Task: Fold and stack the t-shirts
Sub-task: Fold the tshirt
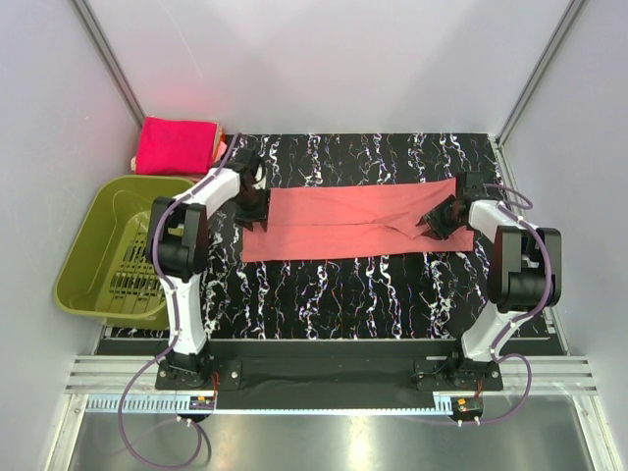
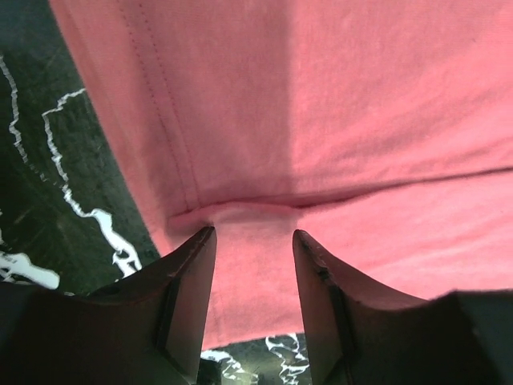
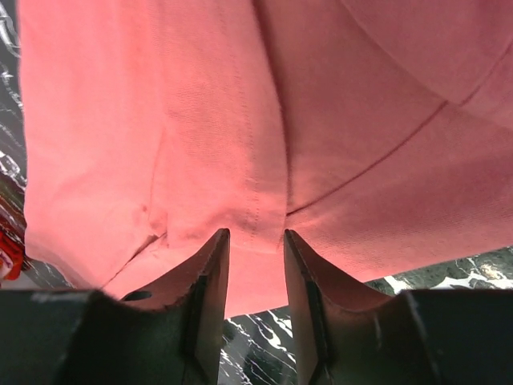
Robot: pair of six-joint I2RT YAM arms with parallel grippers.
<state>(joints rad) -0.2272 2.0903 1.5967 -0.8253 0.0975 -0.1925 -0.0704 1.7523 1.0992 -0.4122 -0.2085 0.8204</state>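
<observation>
A salmon-coral t-shirt point(image 1: 353, 222) lies on the black marbled mat point(image 1: 324, 294), folded into a long strip running left to right. My left gripper point(image 1: 257, 208) is low over its left end. In the left wrist view that gripper point(image 2: 254, 237) stands open, with the flat cloth point(image 2: 337, 120) and a small fold just past its tips. My right gripper point(image 1: 438, 218) sits over the wrinkled right end. Seen from its own wrist, the right gripper point(image 3: 256, 237) is open above the cloth point(image 3: 200, 120), nothing pinched. A folded magenta-pink t-shirt point(image 1: 177, 145) rests at the back left, off the mat.
An olive-green plastic basket point(image 1: 93, 245) stands left of the mat, beside the left arm. White walls close in the back and both sides. The mat's front half point(image 1: 334, 304) shows bare marbling between the two arm bases.
</observation>
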